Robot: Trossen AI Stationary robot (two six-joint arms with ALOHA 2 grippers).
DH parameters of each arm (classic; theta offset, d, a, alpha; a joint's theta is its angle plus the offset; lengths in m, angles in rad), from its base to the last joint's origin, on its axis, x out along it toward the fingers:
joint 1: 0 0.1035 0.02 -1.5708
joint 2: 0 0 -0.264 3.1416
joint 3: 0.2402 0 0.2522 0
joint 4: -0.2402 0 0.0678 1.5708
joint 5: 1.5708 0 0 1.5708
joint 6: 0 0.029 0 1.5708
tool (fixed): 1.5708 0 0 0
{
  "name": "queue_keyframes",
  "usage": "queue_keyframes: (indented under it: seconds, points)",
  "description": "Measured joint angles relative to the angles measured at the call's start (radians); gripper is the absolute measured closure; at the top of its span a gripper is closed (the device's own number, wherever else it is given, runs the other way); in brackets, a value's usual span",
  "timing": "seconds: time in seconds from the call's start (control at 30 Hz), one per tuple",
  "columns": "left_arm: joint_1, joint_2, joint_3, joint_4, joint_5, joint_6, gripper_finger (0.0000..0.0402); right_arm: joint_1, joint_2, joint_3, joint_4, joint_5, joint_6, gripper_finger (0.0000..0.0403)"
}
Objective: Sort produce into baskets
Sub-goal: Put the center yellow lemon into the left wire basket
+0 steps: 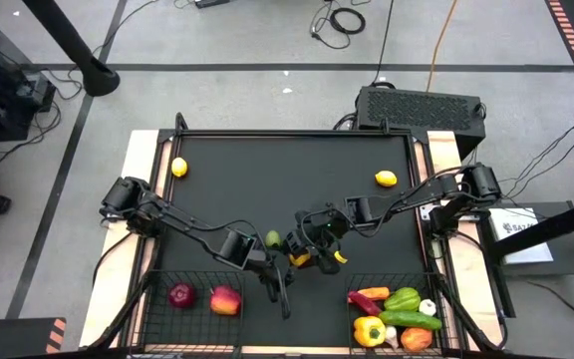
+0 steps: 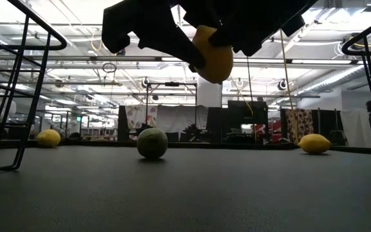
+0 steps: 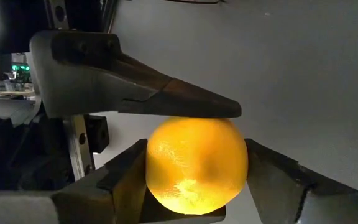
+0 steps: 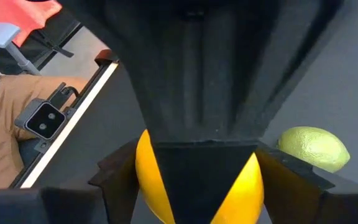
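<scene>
Grippers: left gripper [image 1: 289,261] and right gripper [image 1: 317,249] meet at mat centre, abt 6 o'clock of middle; both sets of fingers closed round one yellow-orange fruit [image 3: 196,163], prob a handover. Which one bears the load: cannot tell.
Fruit: held clear of the mat, hanging above it in low view [image 2: 212,55], between the 2 baskets.
Handling: judged light, firm, round, rind a bit slick; could roll out of a pinch off-centre. Best hold across widest middle, as now.
Lime [image 1: 272,238]: on mat just beside the grippers at their 10 o'clock, loose, would roll if nudged.
Lemons: one at 10 o'clock corner [image 1: 179,168], one at 2 o'clock [image 1: 386,179], well apart.
Left basket [image 1: 159,282]: 7 o'clock; holds onion [image 1: 180,295] and apple [image 1: 225,300].
Right basket [image 1: 438,291]: 5 o'clock; peppers, carrot, garlic etc. piled.
Hidden: fruit mostly covered by fingers in high view; baskets cut off at 6 o'clock edge; right wrist view blocked by other arm's finger.
</scene>
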Motion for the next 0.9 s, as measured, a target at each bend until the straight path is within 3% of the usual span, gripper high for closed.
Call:
queue_keyframes:
  seconds: [0.33,0.53,0.67,0.9]
  points:
    - [-0.02,0.001,-0.002,0.002,-0.003,-0.02,0.0163,-0.016,-0.021,0.002,-0.03,-0.004,-0.024,0.007]
    - [-0.058,-0.008,-0.002,-0.021,-0.082,-0.122,0.0163,-0.038,-0.078,0.003,-0.087,-0.004,-0.045,0.0053]
    - [-0.105,-0.04,-0.001,-0.076,-0.138,-0.286,0.0163,-0.051,-0.116,0.003,-0.178,-0.001,-0.061,0.0053]
    - [-0.251,-0.172,-0.002,-0.21,-0.169,-0.729,0.0163,-0.055,-0.127,0.003,-0.248,0.0,-0.064,0.0053]
